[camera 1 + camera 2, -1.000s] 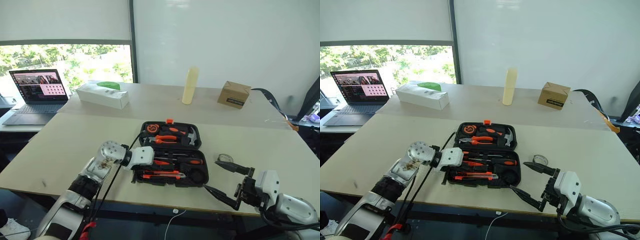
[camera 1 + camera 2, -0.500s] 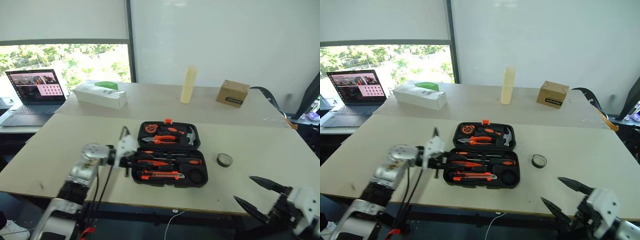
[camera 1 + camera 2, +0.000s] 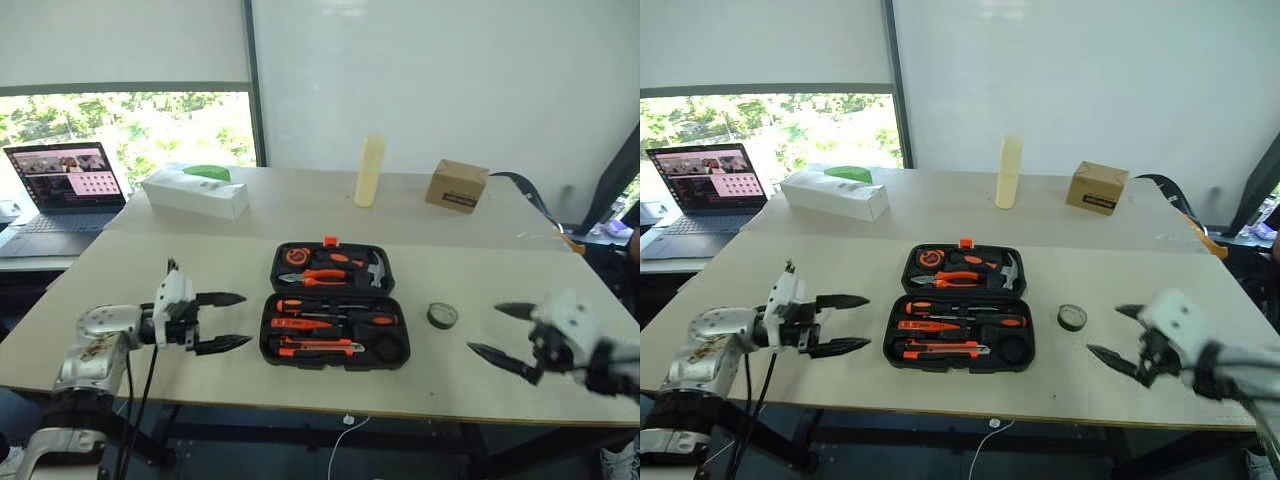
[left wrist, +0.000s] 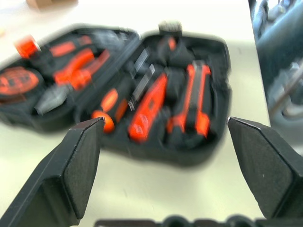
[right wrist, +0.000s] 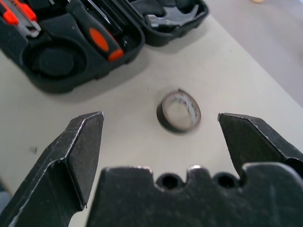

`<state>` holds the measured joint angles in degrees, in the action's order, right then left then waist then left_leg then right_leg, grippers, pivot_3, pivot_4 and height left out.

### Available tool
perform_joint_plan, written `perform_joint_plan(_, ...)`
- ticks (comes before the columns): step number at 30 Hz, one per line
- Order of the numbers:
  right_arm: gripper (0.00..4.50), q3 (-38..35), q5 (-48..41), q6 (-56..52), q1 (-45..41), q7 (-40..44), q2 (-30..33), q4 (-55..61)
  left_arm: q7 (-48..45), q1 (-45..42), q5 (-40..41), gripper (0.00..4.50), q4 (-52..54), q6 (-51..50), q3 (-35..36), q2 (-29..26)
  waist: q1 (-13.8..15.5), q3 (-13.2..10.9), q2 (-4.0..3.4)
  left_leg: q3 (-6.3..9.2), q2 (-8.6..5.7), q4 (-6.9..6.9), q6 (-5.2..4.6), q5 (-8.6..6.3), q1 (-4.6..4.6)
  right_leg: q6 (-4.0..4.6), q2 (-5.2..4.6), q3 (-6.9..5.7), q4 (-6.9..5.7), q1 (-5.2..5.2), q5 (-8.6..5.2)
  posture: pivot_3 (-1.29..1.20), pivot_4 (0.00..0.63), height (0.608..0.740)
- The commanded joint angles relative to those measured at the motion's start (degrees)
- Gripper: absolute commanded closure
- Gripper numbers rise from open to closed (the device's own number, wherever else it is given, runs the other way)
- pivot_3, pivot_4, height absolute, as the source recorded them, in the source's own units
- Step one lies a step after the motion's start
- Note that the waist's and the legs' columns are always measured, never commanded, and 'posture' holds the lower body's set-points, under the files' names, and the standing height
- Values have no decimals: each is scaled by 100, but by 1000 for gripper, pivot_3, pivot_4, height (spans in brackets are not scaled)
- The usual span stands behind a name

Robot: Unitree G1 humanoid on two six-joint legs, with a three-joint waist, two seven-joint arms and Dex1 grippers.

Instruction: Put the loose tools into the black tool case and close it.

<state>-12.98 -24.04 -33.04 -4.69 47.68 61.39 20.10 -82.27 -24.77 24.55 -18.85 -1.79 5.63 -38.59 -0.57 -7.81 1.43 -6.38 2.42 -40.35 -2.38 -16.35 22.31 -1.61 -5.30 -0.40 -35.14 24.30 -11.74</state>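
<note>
Moulded black plastic case (image 3: 334, 318) lies open on the matte table (image 3: 120, 280), tools slotted; round tape roll (image 3: 441, 316) just right of it; left gripper (image 3: 222, 321) and right gripper (image 3: 505, 334) both spread, empty

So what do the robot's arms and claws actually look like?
Each arm is silver-grey metal with a white wrist block. The left gripper and right gripper each have two black, pointed, wedge-shaped fingers. Black cables hang along the left arm.
</note>
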Motion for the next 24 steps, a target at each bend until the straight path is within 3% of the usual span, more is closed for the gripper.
perform_joint_plan(1, 0, 1280, 377, -1179, -1339, 205, 114, -642, 156, -53, 52, 61, 209, 2, 32, 68, 16, 0, 3, 2, 1, 2, 0, 0, 8, 2, 2, -7, 2, 3, -1, 0, 150, 740)
perform_joint_plan(5, 0, 2414, 1131, -1099, -2571, 391, -253, -1766, 253, 33, 45, 61, 345, 26, -2, 128, 43, 0, 3, 4, -8, 9, -4, -2, 29, 3, 3, -22, 14, 17, -2, 0, 150, 740)
perform_joint_plan(8, 0, 2912, 1438, -988, -2975, 748, -384, -2211, 295, 134, 60, 61, 468, 32, 8, 119, 61, 0, 2, 2, -25, 3, -1, 0, 83, -9, -10, -22, 7, 68, 0, 0, 150, 740)
perform_joint_plan(11, 757, 3158, 1639, -840, -3154, 961, -520, -2547, 347, 207, 70, 0, 538, 36, 48, 94, 72, 0, 2, -4, -29, -7, 9, 6, 106, -17, -13, -25, 4, 83, 5, 0, 150, 740)
perform_joint_plan(15, 2170, 3245, 1816, -585, -3268, 1186, -644, -2848, 358, 263, 71, 0, 575, 79, 71, 70, 78, -1, 2, -6, -34, -10, -2, -1, 110, -25, -19, -26, 8, 81, 9, 0, 150, 740)
perform_joint_plan(21, 4278, 2688, 1413, 578, -3184, 1998, -575, -2434, -77, 257, 156, 0, 711, 385, -73, 140, 62, -2, 0, -6, -34, -14, 0, 1, 103, -25, -18, -26, 8, 81, 8, 0, 150, 740)
perform_joint_plan(24, 4473, 2433, 1089, 736, -3200, 2312, -624, -1981, -364, 290, 174, 0, 786, 522, -185, 173, 56, -3, -3, -5, -33, -14, 1, 2, 102, -25, -17, -25, 5, 82, 8, 0, 150, 740)
